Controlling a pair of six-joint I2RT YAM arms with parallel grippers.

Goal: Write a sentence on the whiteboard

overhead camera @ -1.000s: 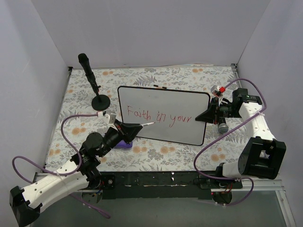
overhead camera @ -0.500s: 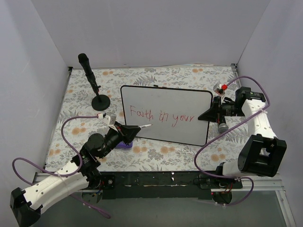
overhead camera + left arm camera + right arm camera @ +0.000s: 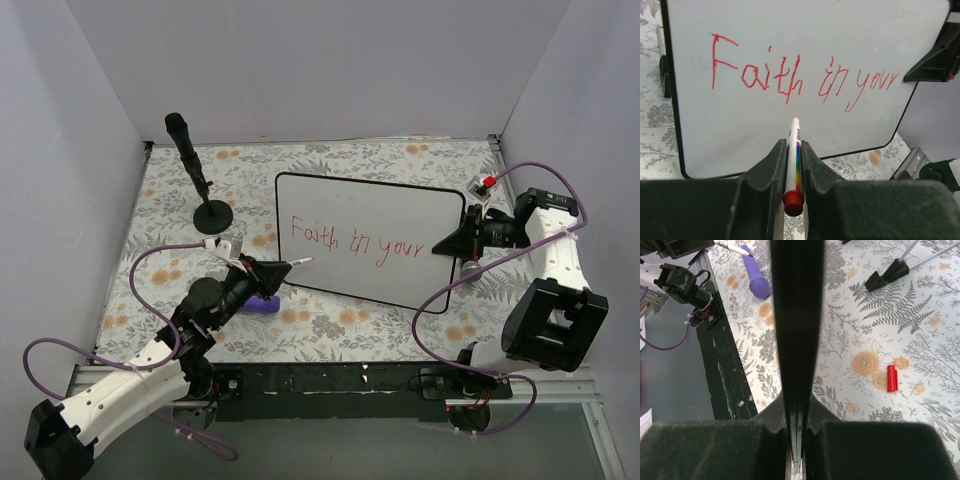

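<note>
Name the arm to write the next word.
Left. The left end effector holds the white marker pen over the glossy white whiteboard; the right end effector only clamps its edge.

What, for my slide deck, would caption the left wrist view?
Left jaws pinch a marker aimed at the whiteboard, beneath the red sentence: Faith in your.

The top camera looks down from above and behind the arms (image 3: 150,375), wide enough for the whole table (image 3: 330,322) and whiteboard (image 3: 400,205). The left wrist camera faces the board's front closely — both share the red sentence (image 3: 358,241). The right wrist camera looks close along the board's edge at the table.
</note>
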